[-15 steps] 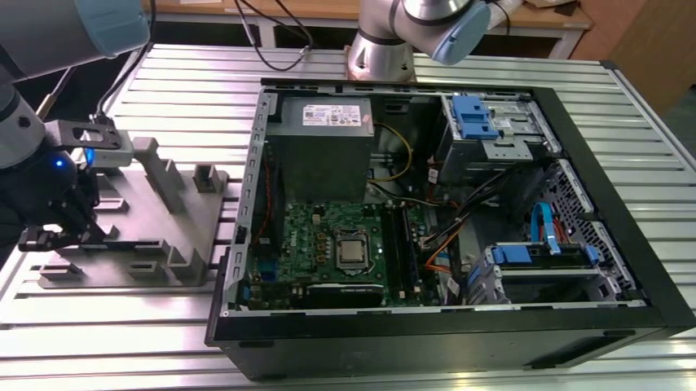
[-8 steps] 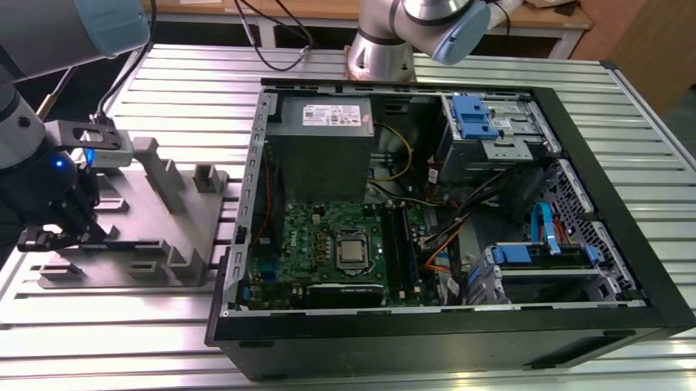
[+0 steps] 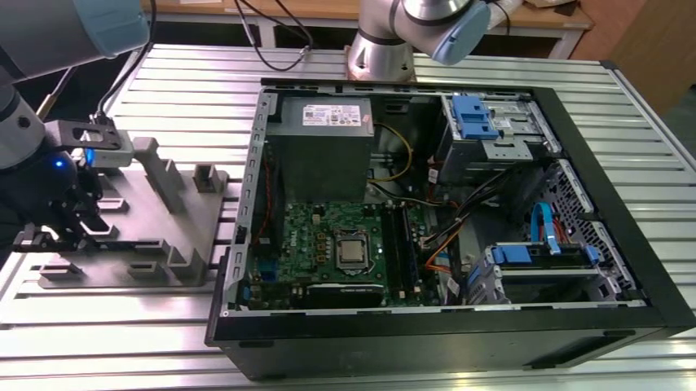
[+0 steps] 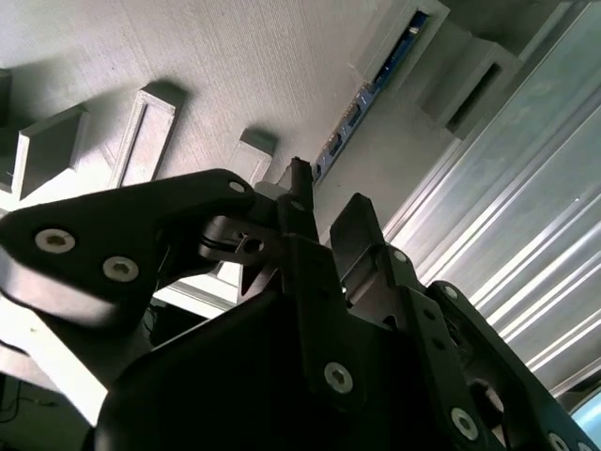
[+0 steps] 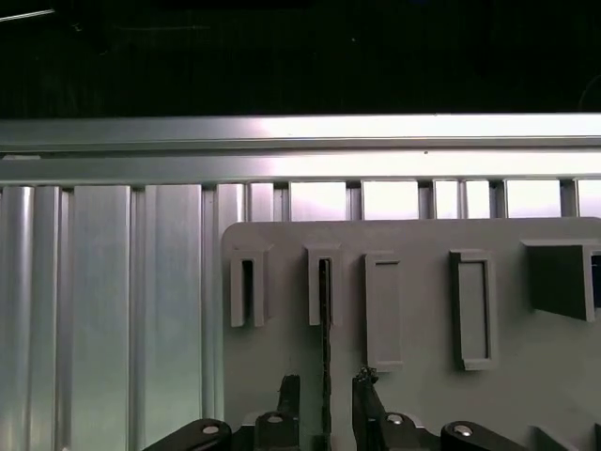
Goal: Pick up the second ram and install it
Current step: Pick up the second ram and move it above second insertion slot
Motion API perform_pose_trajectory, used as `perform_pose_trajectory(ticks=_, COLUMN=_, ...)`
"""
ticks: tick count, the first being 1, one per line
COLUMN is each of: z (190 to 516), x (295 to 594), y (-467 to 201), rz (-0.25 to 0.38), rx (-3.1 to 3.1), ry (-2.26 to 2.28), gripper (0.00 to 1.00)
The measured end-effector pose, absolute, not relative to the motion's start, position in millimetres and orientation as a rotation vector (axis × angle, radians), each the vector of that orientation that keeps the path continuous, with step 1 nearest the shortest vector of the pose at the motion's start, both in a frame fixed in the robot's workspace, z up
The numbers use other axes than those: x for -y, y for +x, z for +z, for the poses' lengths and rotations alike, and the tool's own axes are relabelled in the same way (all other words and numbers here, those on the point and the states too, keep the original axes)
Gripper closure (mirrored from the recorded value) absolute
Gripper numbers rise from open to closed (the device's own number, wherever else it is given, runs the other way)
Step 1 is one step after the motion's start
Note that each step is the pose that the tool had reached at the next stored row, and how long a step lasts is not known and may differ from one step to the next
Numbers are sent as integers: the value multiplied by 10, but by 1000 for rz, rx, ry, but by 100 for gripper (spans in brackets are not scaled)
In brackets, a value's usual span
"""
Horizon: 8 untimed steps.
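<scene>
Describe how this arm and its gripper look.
The arm is silver-grey tubing with light-blue joint caps, and a small blue light glows near its wrist. The gripper is matte black: angular linked bars dotted with silver screw heads, ending in two narrow fingers.

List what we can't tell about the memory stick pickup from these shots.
- Memory stick face: the first wrist view sees it edge-on, and one end is cut off by the frame edge, past the open pincer.
- How deep it sits in the grey tray: in the exterior view, it shows only as a dark strip.
- Case slots: in the exterior view, too small and dark to tell whether a stick is already fitted.
</scene>
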<state>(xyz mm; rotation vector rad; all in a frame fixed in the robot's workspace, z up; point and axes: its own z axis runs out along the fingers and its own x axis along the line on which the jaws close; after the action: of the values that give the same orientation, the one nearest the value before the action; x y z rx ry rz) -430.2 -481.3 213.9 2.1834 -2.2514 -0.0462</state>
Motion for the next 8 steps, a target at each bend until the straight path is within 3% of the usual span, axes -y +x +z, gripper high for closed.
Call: perform_pose_trajectory(ticks=8, z=2066, x=4817, y=-4324, rz=-45, rx=2249, ry=2192, gripper=67)
